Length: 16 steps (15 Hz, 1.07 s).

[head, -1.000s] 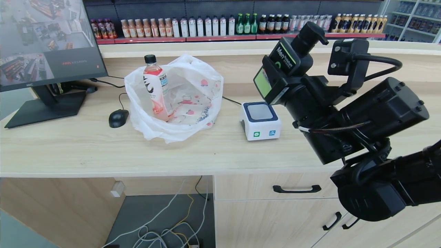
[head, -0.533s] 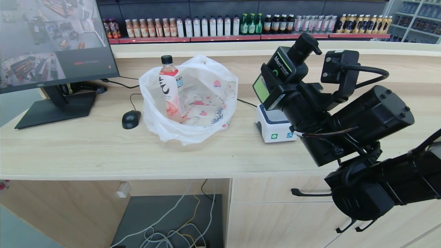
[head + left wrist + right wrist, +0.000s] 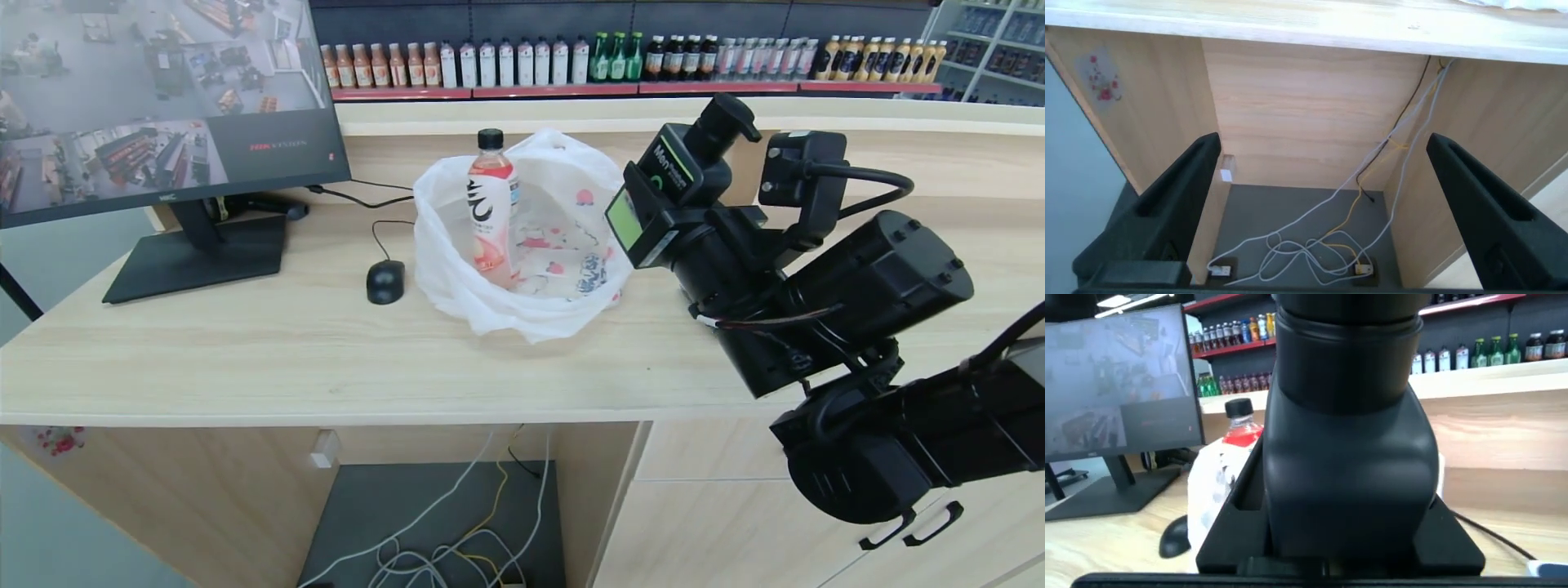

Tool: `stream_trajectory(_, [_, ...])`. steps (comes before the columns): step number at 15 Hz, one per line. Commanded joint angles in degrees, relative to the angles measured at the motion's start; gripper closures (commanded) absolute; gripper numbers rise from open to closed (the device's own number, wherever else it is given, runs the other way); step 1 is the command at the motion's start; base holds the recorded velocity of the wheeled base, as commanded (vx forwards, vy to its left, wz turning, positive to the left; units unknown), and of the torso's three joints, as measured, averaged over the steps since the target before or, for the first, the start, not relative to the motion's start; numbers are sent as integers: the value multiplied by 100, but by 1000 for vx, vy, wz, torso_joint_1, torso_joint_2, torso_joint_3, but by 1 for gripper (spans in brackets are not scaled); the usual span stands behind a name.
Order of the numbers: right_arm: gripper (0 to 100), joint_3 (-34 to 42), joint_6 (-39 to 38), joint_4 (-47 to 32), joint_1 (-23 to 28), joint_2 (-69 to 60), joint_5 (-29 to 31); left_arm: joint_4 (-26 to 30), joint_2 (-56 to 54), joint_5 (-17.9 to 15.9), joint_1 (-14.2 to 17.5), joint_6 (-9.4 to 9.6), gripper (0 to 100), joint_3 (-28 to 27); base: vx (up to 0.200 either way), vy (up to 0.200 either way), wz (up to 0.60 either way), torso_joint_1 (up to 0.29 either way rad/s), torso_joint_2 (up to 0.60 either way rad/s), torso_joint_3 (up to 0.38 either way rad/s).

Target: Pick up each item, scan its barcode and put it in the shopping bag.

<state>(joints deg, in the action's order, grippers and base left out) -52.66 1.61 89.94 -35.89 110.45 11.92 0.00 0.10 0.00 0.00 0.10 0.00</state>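
Between R fingers (image 3: 704,245), black pump btl (image 3: 671,167) clamped.

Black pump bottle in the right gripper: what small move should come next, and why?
Probably carry the black pump bottle a little to the robot's left, over the open shopping bag: the right gripper holds it raised beside that bag, where a pink drink bottle stands.

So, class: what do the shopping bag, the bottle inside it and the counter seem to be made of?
Shopping bag: thin whitish plastic, crinkled and see-through.
Bottle: clear glossy plastic, probably; pink drink shows through.
Counter: pale wood or wood-look laminate, matt, with grain lines.
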Motion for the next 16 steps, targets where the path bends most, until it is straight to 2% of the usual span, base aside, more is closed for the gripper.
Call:
stream_trajectory(1, [100, 10, -3, 6, -6, 21, 3, 0, -1, 0, 0, -1, 0, 0, 0, 200, 0, 2, 2, -2])
stream_trajectory(2, [100, 46, -12, 6, -6, 21, 3, 0, -1, 0, -9, -1, 0, 0, 0, 200, 0, 2, 2, 7])
stream_trajectory(11, [100, 415, -143, 6, -296, -208, -6, 0, -1, 0, -9, 34, 0, 0, 0, 0, 0, 0, 0, 0])
stream_trajectory(12, [100, 318, -152, -135, -296, -217, -6, 0, -1, 0, -9, 34, 0, 0, 0, 0, 0, 0, 0, 0])
stream_trajectory(16, [100, -306, -152, -1620, -111, -427, -15, 0, -1, 0, -9, 43, 0, 0, 0, 0, 0, 0, 0, 0])
